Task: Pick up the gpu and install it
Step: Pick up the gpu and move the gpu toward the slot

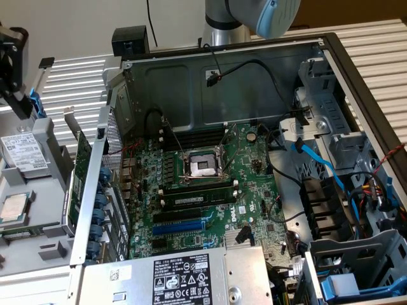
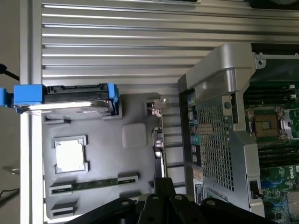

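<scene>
Nearest the wrist camera: black hand (image 2: 162, 189), hanging well above the gpu (image 2: 159, 140). Spread or pressed together: cannot tell. Not touching the card.

Gpu standing on edge in the gray tray (image 2: 103, 154), just outside the perforated rear wall (image 2: 217, 140) of the computer case (image 1: 267, 82), not yet on the motherboard (image 1: 210, 190). From the wrist, a thin strip seen edge-on, with a bright silver bracket at the end away from the hand. From the exterior view, a narrow green board face dotted with small parts, with a silver tab rising above it. Cooler side not made out in either.

Farther out from the case, in the same tray: square gray pad (image 2: 134, 135), long memory stick (image 2: 93, 184), processor (image 2: 70, 156), hard drive (image 2: 65, 99) in blue brackets. Ribbed metal bench (image 2: 117, 46) beneath.

Inside the case, from the exterior view: open processor socket (image 1: 202, 166), blue slot (image 1: 179, 225), power supply (image 1: 184, 273) with its label, blue cables (image 1: 324, 168). Beyond the case's far wall, the arm (image 1: 254, 16).
</scene>
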Tool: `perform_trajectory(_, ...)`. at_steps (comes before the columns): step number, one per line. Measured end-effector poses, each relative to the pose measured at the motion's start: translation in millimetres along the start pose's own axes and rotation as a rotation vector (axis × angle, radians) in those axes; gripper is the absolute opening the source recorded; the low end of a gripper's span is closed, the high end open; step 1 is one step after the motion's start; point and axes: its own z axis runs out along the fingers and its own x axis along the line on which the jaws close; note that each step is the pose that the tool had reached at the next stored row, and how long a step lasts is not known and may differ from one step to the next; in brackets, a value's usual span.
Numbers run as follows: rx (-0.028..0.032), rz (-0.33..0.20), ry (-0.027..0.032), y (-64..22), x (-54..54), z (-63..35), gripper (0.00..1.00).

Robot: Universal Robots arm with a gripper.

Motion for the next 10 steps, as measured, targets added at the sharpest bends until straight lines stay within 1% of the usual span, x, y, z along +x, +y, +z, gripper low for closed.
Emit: perform_trajectory(10,-0.0005,0.006,-0.0023,-3.0,3.1,17.8,0.11)
